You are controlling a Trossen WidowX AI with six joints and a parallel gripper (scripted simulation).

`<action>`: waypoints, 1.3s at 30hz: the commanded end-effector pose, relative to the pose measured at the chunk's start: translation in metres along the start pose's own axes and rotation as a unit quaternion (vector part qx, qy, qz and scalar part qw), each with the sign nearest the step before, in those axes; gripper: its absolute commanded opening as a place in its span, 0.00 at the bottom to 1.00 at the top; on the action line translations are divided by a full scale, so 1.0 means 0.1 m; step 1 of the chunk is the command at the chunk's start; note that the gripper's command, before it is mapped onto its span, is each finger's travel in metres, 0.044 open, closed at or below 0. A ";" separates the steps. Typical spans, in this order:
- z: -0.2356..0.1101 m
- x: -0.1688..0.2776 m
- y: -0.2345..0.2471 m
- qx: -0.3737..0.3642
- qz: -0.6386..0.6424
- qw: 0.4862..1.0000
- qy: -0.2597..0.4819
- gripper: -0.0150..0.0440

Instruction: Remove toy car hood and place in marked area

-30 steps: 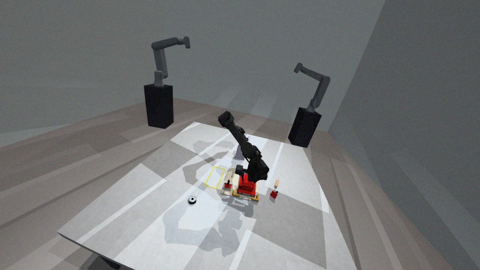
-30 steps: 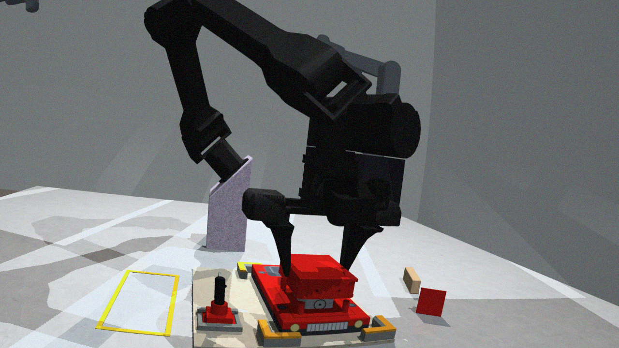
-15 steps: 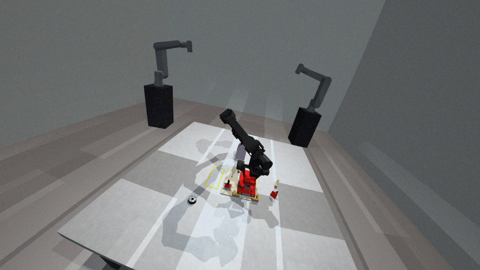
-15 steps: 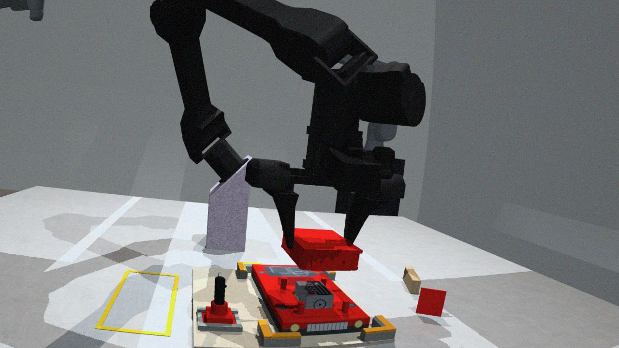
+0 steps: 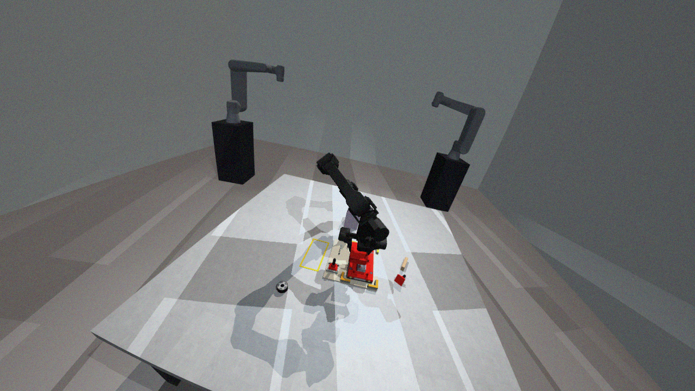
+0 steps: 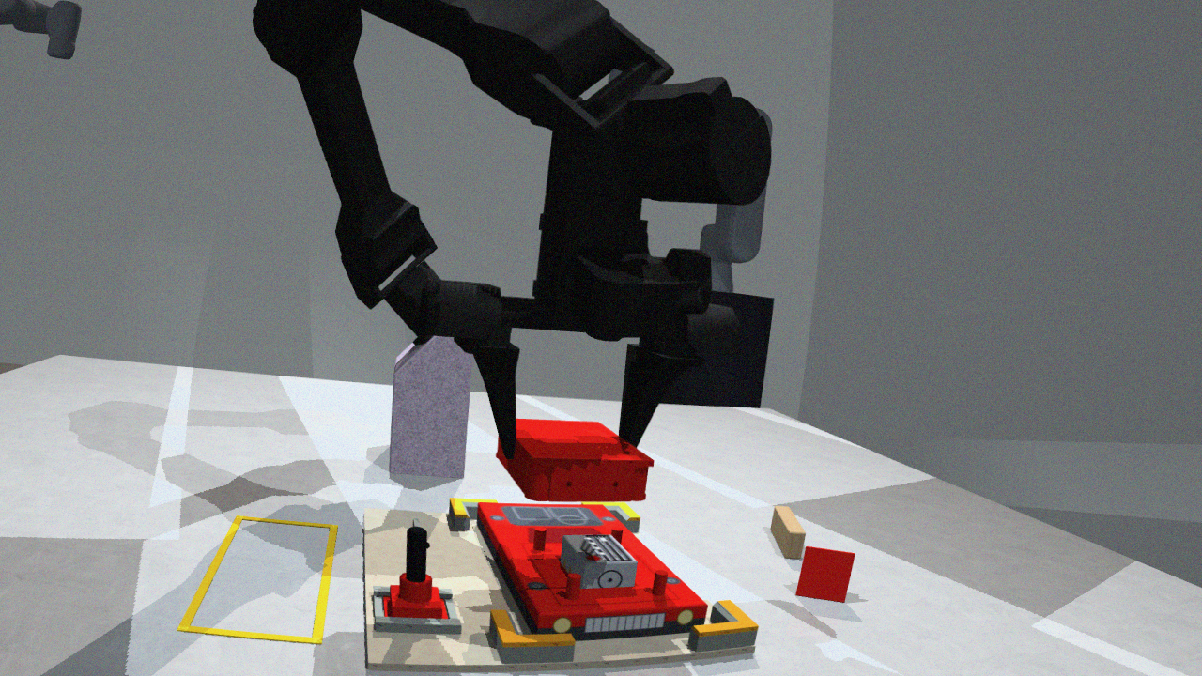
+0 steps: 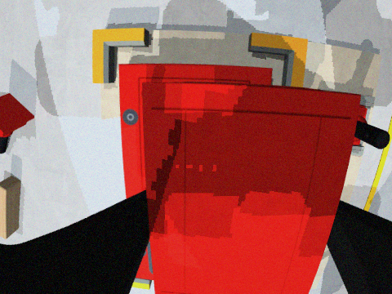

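Above the car: the tool (image 6: 569, 443) grips the red hood (image 6: 576, 468), its fingers (image 6: 504, 403) spread wide across the hood's two sides and clamped on it.
Hood: it hangs level, free of the toy car (image 6: 588, 571), whose grey engine block (image 6: 594, 561) sits uncovered.
Car: it rests on a tan board (image 6: 394, 538) between yellow corner brackets (image 6: 729, 620), near the middle of the worktop (image 6: 924, 588).
Marked area: the yellow rectangle (image 6: 260, 579) lies just beside the board, on the side away from the red cube (image 6: 824, 574).
Obstacle: a black post on a red base (image 6: 416, 571) stands on the board between car and rectangle.
Step in hand: carry the hood sideways, probably high enough to pass over the post, keep it level, lower it fully inside the yellow lines.
Release: spread the fingers only once it rests flat, then lift away.
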State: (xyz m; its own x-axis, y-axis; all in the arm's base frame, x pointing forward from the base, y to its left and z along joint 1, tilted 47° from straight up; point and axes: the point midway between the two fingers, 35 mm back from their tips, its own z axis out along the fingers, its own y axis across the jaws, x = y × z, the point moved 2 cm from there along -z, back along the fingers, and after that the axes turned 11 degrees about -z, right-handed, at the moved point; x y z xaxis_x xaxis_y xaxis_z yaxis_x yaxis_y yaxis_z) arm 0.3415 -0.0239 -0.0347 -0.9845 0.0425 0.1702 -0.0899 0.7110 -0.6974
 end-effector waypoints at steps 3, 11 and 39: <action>-0.04 0.03 -0.22 0.000 -0.002 1.000 -0.003 0.25; -0.06 0.10 -0.50 -0.001 -0.002 1.000 -0.004 0.25; -0.09 0.50 -1.40 0.002 0.000 1.000 -0.003 0.25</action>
State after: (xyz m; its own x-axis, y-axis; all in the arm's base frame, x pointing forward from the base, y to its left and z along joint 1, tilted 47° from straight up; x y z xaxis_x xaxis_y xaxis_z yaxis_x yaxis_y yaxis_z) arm 0.3109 -0.1094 0.0688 -0.9857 0.0419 0.1632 -0.0849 0.7131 -0.6959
